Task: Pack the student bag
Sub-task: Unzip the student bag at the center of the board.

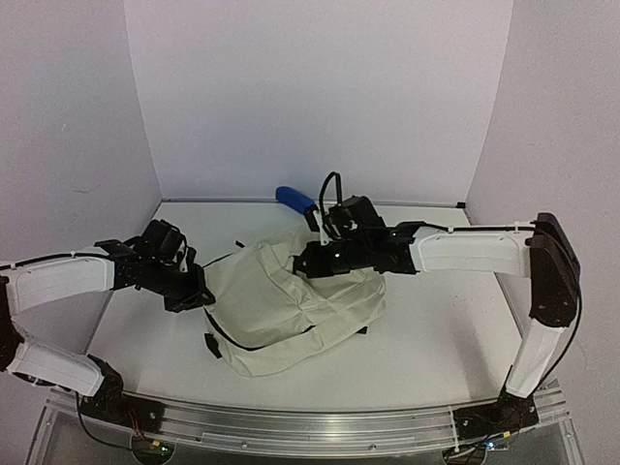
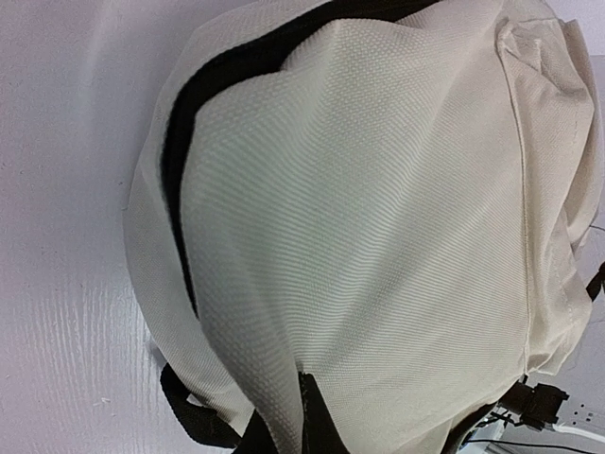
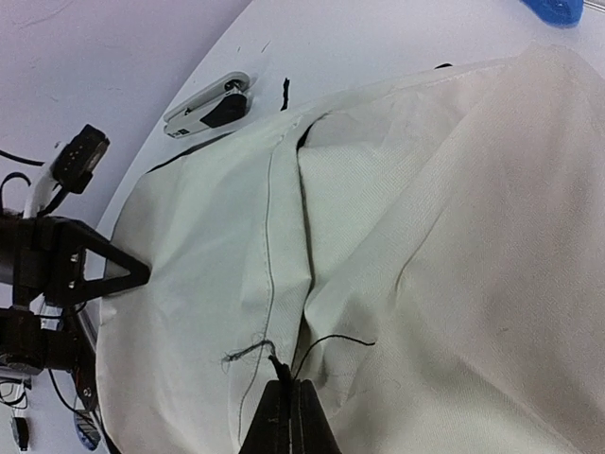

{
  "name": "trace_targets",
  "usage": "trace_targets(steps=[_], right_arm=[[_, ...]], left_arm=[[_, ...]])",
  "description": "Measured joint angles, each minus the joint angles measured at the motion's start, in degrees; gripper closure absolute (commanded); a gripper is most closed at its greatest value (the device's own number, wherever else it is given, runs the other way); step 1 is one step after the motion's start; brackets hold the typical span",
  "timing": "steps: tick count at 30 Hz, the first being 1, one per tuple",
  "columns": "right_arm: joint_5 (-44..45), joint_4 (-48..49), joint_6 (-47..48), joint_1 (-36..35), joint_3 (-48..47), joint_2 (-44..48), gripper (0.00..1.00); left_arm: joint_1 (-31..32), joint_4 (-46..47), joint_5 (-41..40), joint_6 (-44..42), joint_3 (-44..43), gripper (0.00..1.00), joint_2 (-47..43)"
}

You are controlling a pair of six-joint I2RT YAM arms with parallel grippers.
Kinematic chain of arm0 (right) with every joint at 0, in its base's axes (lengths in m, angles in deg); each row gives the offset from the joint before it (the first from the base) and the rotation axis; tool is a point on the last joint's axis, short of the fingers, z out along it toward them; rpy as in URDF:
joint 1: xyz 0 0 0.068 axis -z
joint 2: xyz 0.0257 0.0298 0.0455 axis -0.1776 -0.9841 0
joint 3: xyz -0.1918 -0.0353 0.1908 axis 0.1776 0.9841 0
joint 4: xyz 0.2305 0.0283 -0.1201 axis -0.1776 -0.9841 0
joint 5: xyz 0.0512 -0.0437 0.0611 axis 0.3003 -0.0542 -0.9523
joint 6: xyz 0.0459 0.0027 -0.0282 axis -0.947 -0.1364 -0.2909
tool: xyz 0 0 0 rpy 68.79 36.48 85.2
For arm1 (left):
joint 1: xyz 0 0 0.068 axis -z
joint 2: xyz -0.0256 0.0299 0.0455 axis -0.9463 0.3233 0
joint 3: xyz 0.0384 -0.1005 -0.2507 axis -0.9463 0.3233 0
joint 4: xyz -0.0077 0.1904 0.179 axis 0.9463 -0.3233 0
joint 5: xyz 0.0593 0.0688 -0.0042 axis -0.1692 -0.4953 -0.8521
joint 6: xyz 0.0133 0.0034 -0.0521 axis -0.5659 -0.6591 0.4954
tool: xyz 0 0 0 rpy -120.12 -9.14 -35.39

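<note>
Progress looks slight, judging by what lies outside: nothing can be seen going in yet, and the loading seems to be all ahead. At the left, the left gripper (image 1: 194, 294) meets the near-left edge of the large cream fabric student bag with black straps and black zipper lines (image 1: 291, 315). In its wrist view its dark fingers appear drawn together into one wedge with the cloth creasing at their tip, so it seems to be pinching bag fabric. Beside it run a curved black zipper line (image 2: 180, 142) and a black strap loop (image 2: 189, 421). The student bag lies slumped on its side in the middle of the white table (image 1: 436, 310). Its inside is hidden, so I cannot tell whether it holds anything or whether the zip is undone. A small white-and-black clip-shaped object (image 3: 206, 104), possibly a stapler, rests on the table just beyond the bag's edge. Over the bag's far upper side sits the right gripper (image 1: 308, 260), jaws closed tight on a tuck of cloth where a loose black thread trails. Behind it, near the back wall, a blue oblong object (image 1: 295, 199) lies outside the bag.
</note>
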State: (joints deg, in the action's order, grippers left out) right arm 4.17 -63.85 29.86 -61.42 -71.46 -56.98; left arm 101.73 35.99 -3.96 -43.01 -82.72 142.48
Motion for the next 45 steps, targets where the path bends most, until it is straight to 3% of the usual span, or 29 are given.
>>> trace_targets(steps=[1,4,5,7,12,20,27,33,39,45], right_arm=[[0.3,0.0,0.5,0.0,-1.4,-1.5,1.0],[0.2,-0.1,1.9,0.0,-4.8,-5.3,1.0],[0.1,-0.2,2.3,0.0,-5.7,-6.3,1.0],[0.1,0.0,2.9,0.0,-7.0,-7.5,1.0],[0.0,-0.5,4.3,0.0,-11.3,-9.9,1.0],[1.6,1.3,5.0,0.0,-17.0,-14.4,1.0],[4.0,2.4,4.8,0.0,-18.7,-16.0,1.0],[6.2,3.1,4.4,0.0,-19.9,-16.7,1.0],[6.8,3.4,3.7,0.0,-20.5,-16.8,1.0],[6.8,3.4,3.4,0.0,-20.5,-16.8,1.0]], left_arm=[[0.0,-0.2,-0.4,-0.4,-0.3,0.83,0.1],[0.0,-2.0,-2.3,-2.1,-2.1,0.39,1.0],[0.0,-3.1,-3.2,-2.6,-3.1,0.31,1.2],[0.0,-4.5,-5.1,-3.7,-5.3,0.24,1.2],[0.6,-4.9,-8.9,-6.5,-11.2,0.21,-0.4],[5.1,3.8,-7.3,-5.4,-12.7,0.22,-1.5],[8.1,16.9,-1.2,-0.5,-10.0,0.23,5.8],[10.8,24.8,1.9,3.3,-9.6,0.39,11.9],[11.8,27.2,2.7,5.1,-9.6,0.57,16.1],[11.9,27.2,2.0,6.5,-10.2,0.84,17.7]])
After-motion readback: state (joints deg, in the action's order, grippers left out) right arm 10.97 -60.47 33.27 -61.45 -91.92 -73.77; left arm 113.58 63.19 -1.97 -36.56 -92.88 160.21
